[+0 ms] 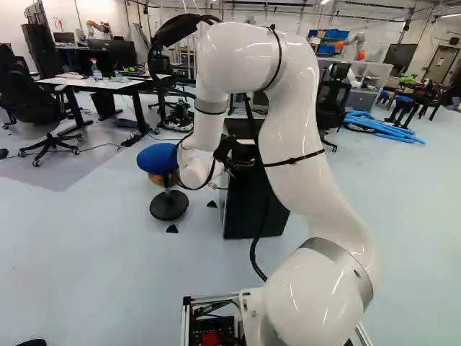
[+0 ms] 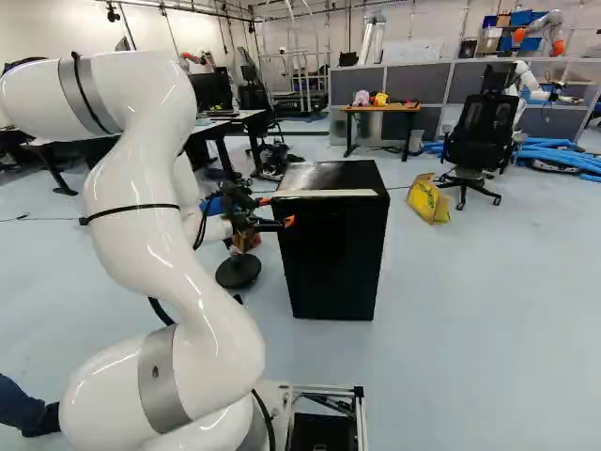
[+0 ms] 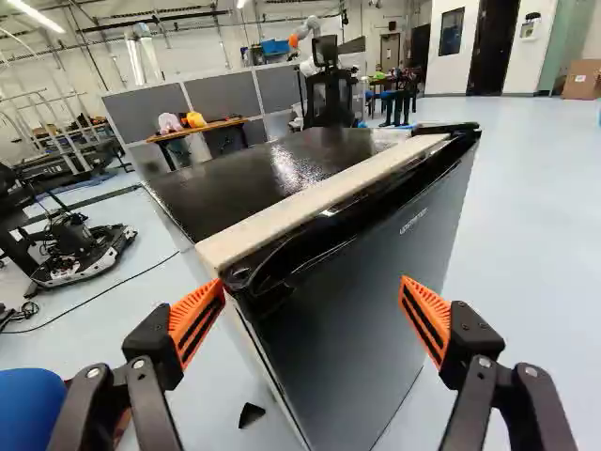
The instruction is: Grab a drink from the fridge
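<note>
Opening the fridge (image 3: 254,188) comes first: its door (image 3: 376,282) looks shut. The jaws stand wide open, one orange pad (image 3: 197,319) by the door's near upper corner, contact unclear. The drink is out of sight, presumably inside; next, likely hook that edge and swing it outward.

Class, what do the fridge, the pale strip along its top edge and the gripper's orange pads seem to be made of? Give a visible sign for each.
Fridge: probably painted metal, glossy on top, where light glares back.
Pale strip: matte, light beige; perhaps wood or foam, the look leaves it open.
Orange pads: likely rubber or flexible plastic, dull, with slotted sides.
</note>
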Robot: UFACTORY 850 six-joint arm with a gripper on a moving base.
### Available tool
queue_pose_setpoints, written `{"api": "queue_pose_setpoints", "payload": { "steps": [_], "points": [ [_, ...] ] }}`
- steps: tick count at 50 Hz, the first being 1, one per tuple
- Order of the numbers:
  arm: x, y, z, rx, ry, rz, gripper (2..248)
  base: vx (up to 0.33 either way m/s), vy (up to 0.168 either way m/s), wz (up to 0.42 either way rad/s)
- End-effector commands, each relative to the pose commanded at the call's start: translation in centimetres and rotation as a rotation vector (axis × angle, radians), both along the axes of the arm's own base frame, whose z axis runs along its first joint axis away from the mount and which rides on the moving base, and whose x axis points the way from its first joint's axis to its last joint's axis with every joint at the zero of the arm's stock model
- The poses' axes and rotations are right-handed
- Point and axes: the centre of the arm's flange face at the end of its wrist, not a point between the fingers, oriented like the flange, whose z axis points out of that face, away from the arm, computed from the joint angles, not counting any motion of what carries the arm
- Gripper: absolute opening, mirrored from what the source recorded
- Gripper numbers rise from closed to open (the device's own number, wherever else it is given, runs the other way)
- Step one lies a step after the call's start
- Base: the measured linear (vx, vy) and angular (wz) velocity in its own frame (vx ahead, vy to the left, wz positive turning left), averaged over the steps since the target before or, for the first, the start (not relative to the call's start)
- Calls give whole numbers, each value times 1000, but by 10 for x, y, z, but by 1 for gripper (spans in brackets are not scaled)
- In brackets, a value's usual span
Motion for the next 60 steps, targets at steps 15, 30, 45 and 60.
{"api": "queue_pose_setpoints", "payload": {
  "steps": [15,30,45,60],
  "points": [
    [1,0,0,1,-1,-3,247,0,0,0],
    [2,-1,-1,5,-2,-23,247,0,0,0],
    [1,-2,-1,9,0,-48,247,0,0,0],
    [-10,-1,-1,9,10,-64,247,0,0,0]
  ]
}}
